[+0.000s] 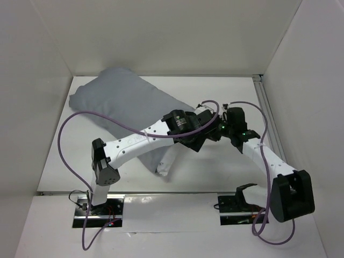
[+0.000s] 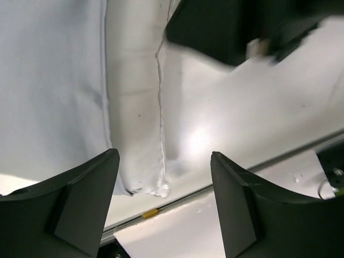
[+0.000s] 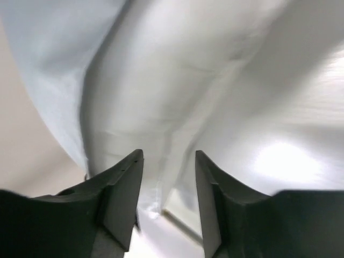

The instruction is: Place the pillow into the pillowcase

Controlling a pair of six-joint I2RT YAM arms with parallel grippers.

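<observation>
The blue-grey pillowcase (image 1: 118, 99) lies bulging at the back left of the table. The white pillow (image 1: 166, 160) is mostly inside it, with one end sticking out of the near opening. My left gripper (image 1: 198, 141) is open and empty, just right of that end. In the left wrist view (image 2: 165, 156) the pillow's corner (image 2: 134, 107) lies beside the pillowcase (image 2: 48, 80). My right gripper (image 1: 213, 129) is open, close to the left one. In the right wrist view (image 3: 169, 155) it hangs over the pillow's seam (image 3: 177, 80), beside the pillowcase's edge (image 3: 48, 54).
White walls close in the table at the back and on both sides. A metal rail (image 1: 267, 115) runs along the right edge. The table's near edge strip (image 2: 231, 180) shows below the pillow. The right arm's dark wrist (image 2: 226, 27) is close beside my left gripper.
</observation>
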